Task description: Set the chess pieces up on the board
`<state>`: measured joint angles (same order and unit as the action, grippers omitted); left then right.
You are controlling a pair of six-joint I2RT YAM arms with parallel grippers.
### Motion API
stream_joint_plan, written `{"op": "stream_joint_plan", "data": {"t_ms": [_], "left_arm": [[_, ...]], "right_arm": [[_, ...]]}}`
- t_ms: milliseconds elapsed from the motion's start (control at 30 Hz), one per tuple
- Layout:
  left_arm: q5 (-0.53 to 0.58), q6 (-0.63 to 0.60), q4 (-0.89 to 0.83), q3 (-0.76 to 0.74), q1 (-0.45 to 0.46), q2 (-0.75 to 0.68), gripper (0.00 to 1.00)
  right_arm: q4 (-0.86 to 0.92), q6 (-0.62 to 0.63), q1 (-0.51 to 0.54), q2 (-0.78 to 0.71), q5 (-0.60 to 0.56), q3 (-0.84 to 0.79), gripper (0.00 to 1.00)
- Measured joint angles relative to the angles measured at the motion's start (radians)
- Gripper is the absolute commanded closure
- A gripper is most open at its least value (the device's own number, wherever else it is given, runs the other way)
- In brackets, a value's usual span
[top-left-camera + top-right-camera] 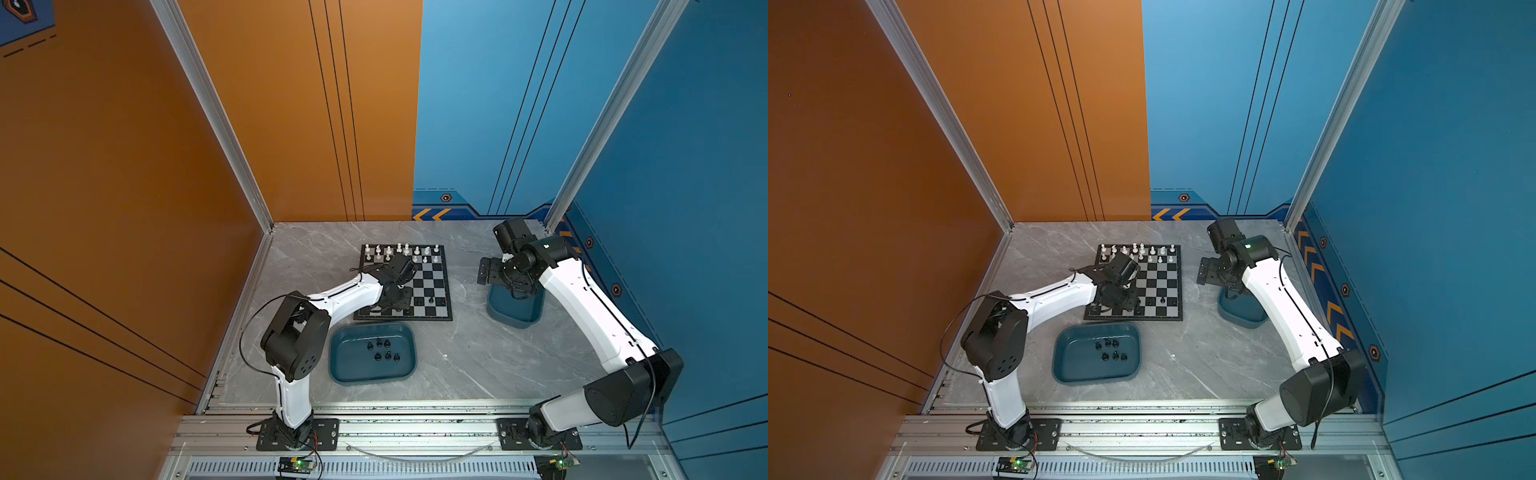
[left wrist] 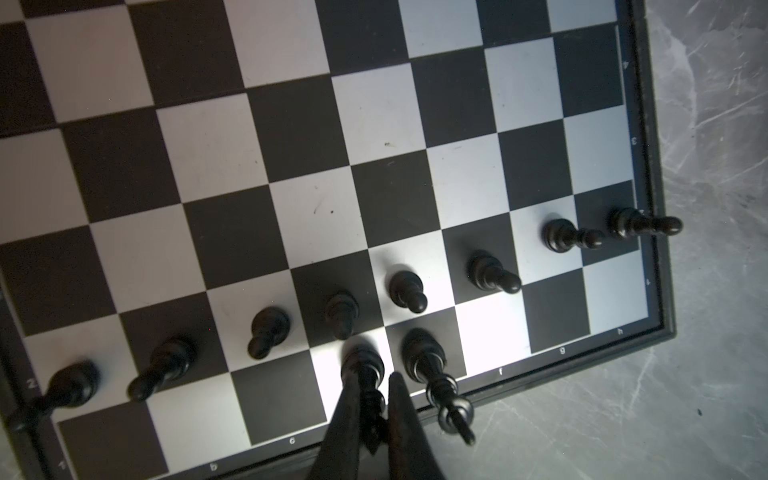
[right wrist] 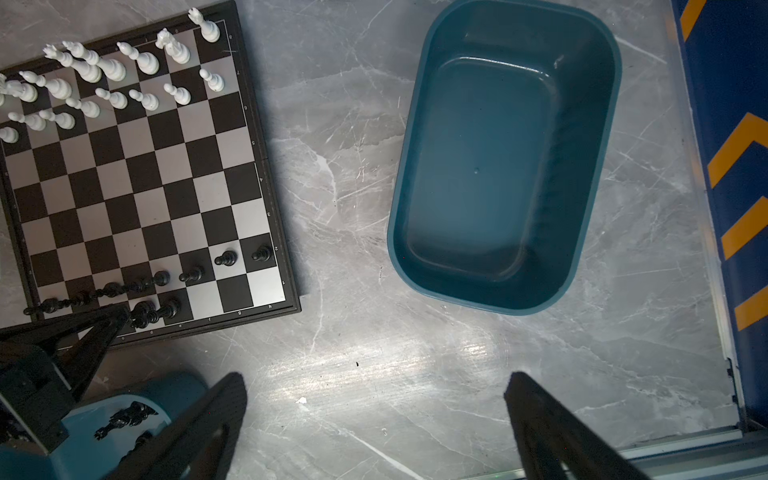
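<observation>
Left gripper (image 2: 372, 388): jaws drawn narrow, clamped on the upper stem of a tall black piece (image 2: 362, 362). Its base sits on a light back-row square of the board (image 2: 523, 95), just beside another tall black piece (image 2: 426, 359) on the next square.

Step in hand, as I judge it: seat and release. I want the base flat and centred on its square before I let go. I plan to open the jaws only slightly, because the neighbour is close. Then I lift straight up, so the fingers miss both it and the eight black pawns (image 2: 407, 291) lined along the row in front.

Right gripper (image 3: 376, 380): jaws spread wide, gripping nothing, hovering over bare tabletop (image 3: 353, 249) near the right tray (image 3: 498, 166).

Containers:
- Near tray (image 1: 353, 372), in front of the board: six black pieces (image 1: 382, 350), loose and apart from one another. Probably the rest of the back row.
- Right tray: nothing in it.

White pieces (image 1: 407, 250) stand along the far two rows.
</observation>
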<state>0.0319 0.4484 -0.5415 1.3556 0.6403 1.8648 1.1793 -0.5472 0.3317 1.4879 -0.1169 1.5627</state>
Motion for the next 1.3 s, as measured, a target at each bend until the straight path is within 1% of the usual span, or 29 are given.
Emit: {"op": "stream_joint_plan", "data": {"t_ms": [133,233,567,1000,1167,1300], "left_arm": [[0.0,0.0,0.0,0.0,0.0,0.0,0.92],[0.0,0.0,0.0,0.0,0.0,0.0,0.9],[0.0,-0.003,-0.001,0.0,0.0,0.0,0.75],[0.0,-0.004,-0.007,0.0,0.0,0.0,0.68],[0.001,-0.004,-0.016,0.0,0.0,-0.007,0.67],[0.008,-0.004,-0.028,0.0,0.0,-0.04,0.67]], "right_arm": [[0.0,0.0,-0.005,0.007,0.0,0.0,0.0],[0.0,0.001,-0.005,0.013,0.0,0.0,0.0],[-0.001,0.009,-0.012,0.024,0.001,0.008,0.0],[-0.001,0.02,-0.012,0.032,0.008,0.024,0.0],[-0.001,0.024,-0.012,0.032,0.008,0.024,0.0],[-0.001,0.026,-0.012,0.032,0.008,0.024,0.0]]}}
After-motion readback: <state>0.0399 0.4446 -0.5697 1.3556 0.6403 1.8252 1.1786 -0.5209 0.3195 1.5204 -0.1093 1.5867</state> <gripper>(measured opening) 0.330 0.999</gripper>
